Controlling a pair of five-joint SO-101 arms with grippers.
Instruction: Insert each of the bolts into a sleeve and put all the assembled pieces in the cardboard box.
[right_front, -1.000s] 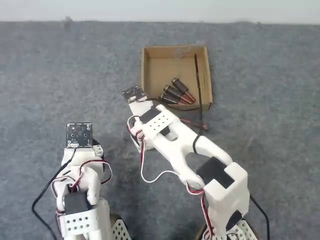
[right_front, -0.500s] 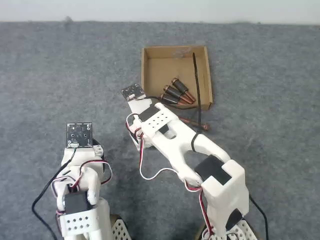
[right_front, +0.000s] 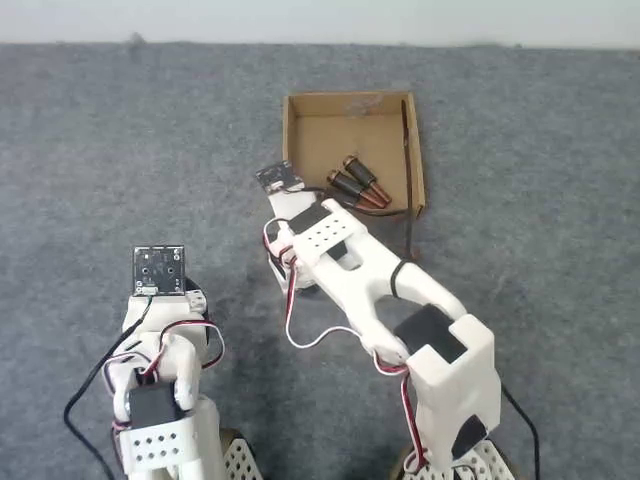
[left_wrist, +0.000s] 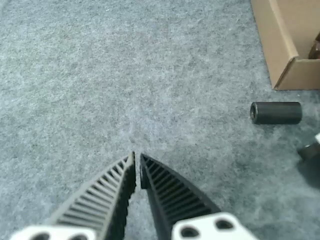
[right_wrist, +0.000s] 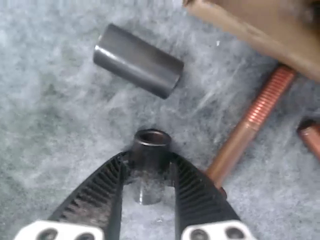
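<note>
One sleeve (right_wrist: 150, 141) sits clamped in the right claw (right_wrist: 149, 159), which has swung toward the cardboard box (right_front: 291, 140). A bolt (right_wrist: 250, 131) lies beside it, next to join. The left claw (left_wrist: 136, 167) is together.

- I'm seeing assembled pieces (right_front: 356, 186) lying in the cardboard box (right_front: 287, 140).
- A black sleeve (right_wrist: 138, 61) is lying flat just outside it.
- A second sleeve (right_wrist: 151, 141) is standing upright in my right gripper (right_wrist: 148, 159), with a copper bolt (right_wrist: 250, 129) lying beside it.
</note>
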